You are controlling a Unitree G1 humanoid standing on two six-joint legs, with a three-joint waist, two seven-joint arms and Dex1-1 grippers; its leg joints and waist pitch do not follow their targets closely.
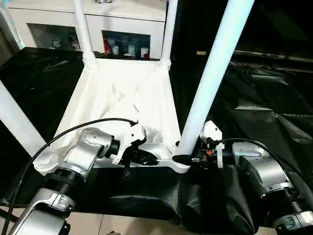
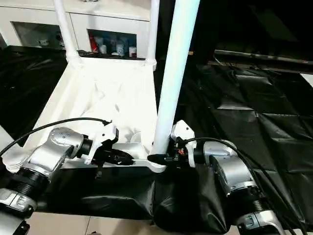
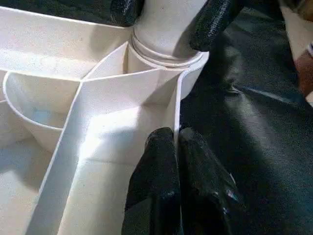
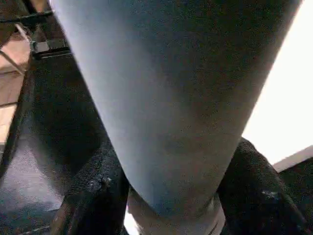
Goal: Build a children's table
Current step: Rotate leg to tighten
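Legs seated, both end effectors clamped

Head views: tabletop (image 1: 122,98) is seen upside down on black sheeting (image 1: 264,103), near-right leg (image 1: 215,73) upright in its corner socket.

Left wrist view: left end effector (image 3: 177,147) is pinched on the tabletop's rim.

Right wrist view: right end effector (image 4: 166,196) is clamped around the leg's base.

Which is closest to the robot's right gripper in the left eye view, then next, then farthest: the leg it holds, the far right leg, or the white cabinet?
1. Held leg, in the right gripper.
2. Far right leg, at the tabletop's far corner.
3. White cabinet, behind.
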